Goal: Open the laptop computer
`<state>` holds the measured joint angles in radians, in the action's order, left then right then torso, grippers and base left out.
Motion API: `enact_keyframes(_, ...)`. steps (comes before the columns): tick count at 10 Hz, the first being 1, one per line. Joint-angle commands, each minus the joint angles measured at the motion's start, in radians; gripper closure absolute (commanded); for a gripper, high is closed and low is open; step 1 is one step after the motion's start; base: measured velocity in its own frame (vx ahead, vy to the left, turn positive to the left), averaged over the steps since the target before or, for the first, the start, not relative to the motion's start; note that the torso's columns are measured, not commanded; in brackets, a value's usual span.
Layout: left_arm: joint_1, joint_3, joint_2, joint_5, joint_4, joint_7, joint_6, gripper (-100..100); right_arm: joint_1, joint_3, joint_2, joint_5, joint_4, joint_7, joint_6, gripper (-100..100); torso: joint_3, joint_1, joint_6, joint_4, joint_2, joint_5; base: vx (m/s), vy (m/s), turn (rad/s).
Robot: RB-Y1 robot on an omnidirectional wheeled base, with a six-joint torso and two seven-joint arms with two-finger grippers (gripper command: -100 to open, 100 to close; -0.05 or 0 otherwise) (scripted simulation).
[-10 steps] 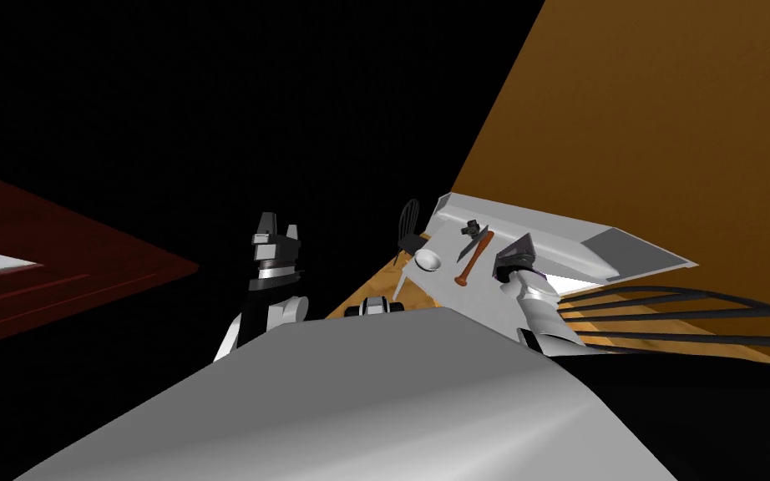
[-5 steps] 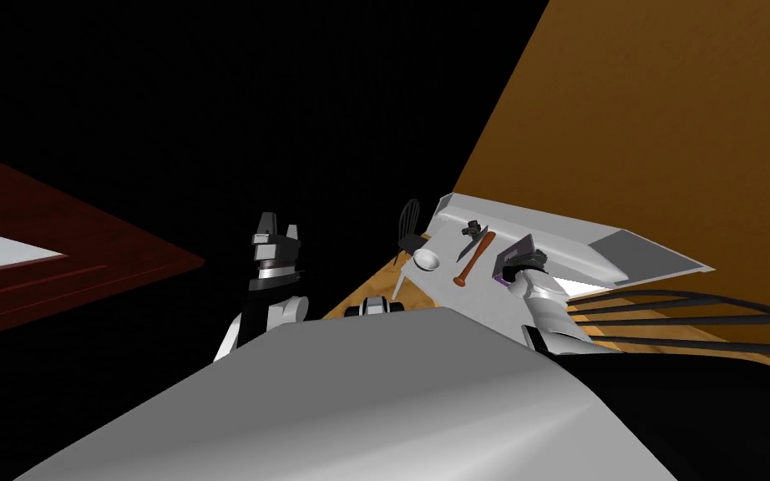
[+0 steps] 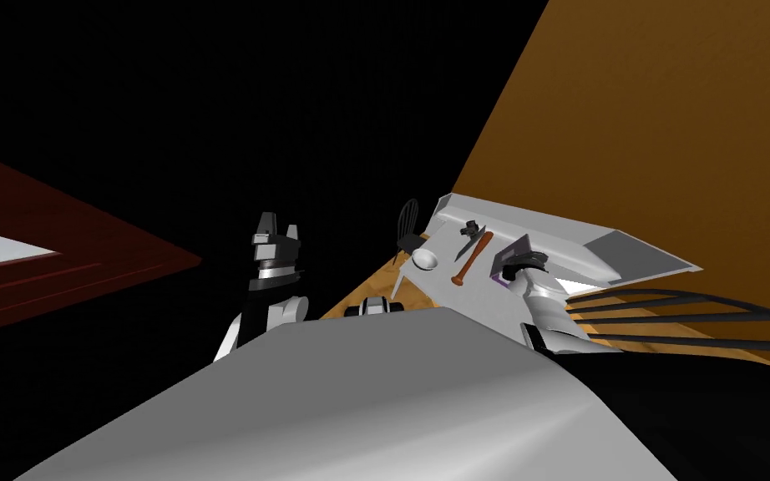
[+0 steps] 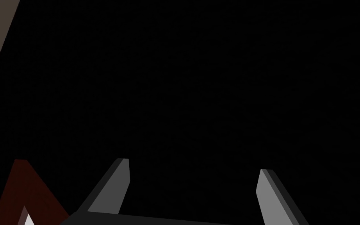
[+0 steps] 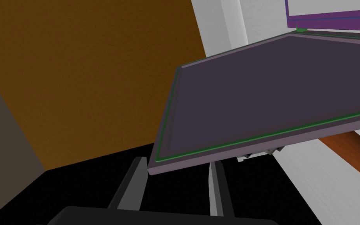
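Note:
The laptop [image 3: 515, 253] sits on the white table [image 3: 467, 301] with its lid part-way up. In the right wrist view the dark purple lid [image 5: 261, 97], edged in green, slants below and left of the purple base [image 5: 331, 15]. My right gripper [image 5: 177, 166] is at the lid's free corner. Its fingers [image 5: 134, 183] stand apart, narrower than full width, and their tips meet the lid's lower edge. Nothing is pressed between them. In the head view this gripper [image 3: 515, 271] is just below the lid. My left gripper [image 3: 276, 227] is held up at the left, open and empty [image 4: 193, 175].
A brown bat-shaped stick [image 3: 471, 259], a white bowl [image 3: 425, 260] and a small dark object [image 3: 471, 227] lie on the table left of the laptop. A dark chair [image 3: 409, 224] stands beyond. An orange wall [image 3: 667, 125] rises behind. Black bars [image 3: 692, 313] cross at the right.
My right hand has shifted slightly to the right under the lid. The lid now shows more of its face than a second ago. The left arm has not moved.

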<state>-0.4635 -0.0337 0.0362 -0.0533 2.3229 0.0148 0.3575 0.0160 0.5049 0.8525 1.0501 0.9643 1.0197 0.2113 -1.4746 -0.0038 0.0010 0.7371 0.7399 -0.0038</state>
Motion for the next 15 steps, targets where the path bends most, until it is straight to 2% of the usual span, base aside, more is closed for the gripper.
enact_keyframes(1, 0.0, 0.0, 0.0, 0.0, 0.0, 0.0, 0.0, 0, -0.024, 0.017, -0.027, -0.018, 0.002, -0.051, -0.016, 100, 0.002, -0.004, 0.003, 0.0, 0.002, -0.002, -0.093, -0.066, -0.017)
enact_keyframes(6, 0.0, 0.0, 0.0, 0.0, 0.0, 0.0, 0.0, 0, -0.069, 0.041, -0.07, -0.085, 0.022, -0.14, -0.038, 100, 0.0, -0.009, 0.007, -0.001, -0.001, -0.005, -0.099, -0.079, -0.043)
enact_keyframes(7, 0.0, 0.0, 0.0, 0.0, 0.0, 0.0, 0.0, 0, -0.073, 0.038, -0.062, -0.075, 0.025, -0.129, -0.04, 100, -0.001, -0.008, 0.006, -0.002, -0.003, -0.005, -0.038, -0.027, -0.008)
enact_keyframes(8, 0.0, 0.0, 0.0, 0.0, 0.0, 0.0, 0.0, 0, -0.078, 0.064, -0.112, -0.08, 0.055, -0.156, -0.063, 100, -0.004, -0.004, 0.001, -0.002, -0.007, -0.003, -0.027, -0.064, -0.144)
enact_keyframes(9, 0.0, 0.0, 0.0, 0.0, 0.0, 0.0, 0.0, 0, -0.078, 0.064, -0.115, -0.08, 0.055, -0.156, -0.063, 100, -0.004, -0.004, 0.001, -0.003, -0.007, -0.003, -0.01, -0.087, -0.105)
enact_keyframes(11, 0.0, 0.0, 0.0, 0.0, 0.0, 0.0, 0.0, 0, -0.081, 0.089, -0.167, -0.083, 0.083, -0.18, -0.087, 100, -0.004, -0.004, -0.003, -0.003, -0.008, -0.004, -0.011, -0.072, -0.114)
enact_keyframes(12, 0.0, 0.0, 0.0, 0.0, 0.0, 0.0, 0.0, 0, -0.081, 0.089, -0.167, -0.083, 0.083, -0.18, -0.087, 100, -0.004, -0.005, -0.004, -0.004, -0.008, -0.005, -0.02, -0.058, -0.059)
enact_keyframes(15, 0.0, 0.0, 0.0, 0.0, 0.0, 0.0, 0.0, 0, -0.087, 0.127, -0.246, -0.088, 0.125, -0.215, -0.121, 100, -0.006, -0.001, -0.007, -0.005, -0.01, -0.005, -0.001, -0.079, -0.098)
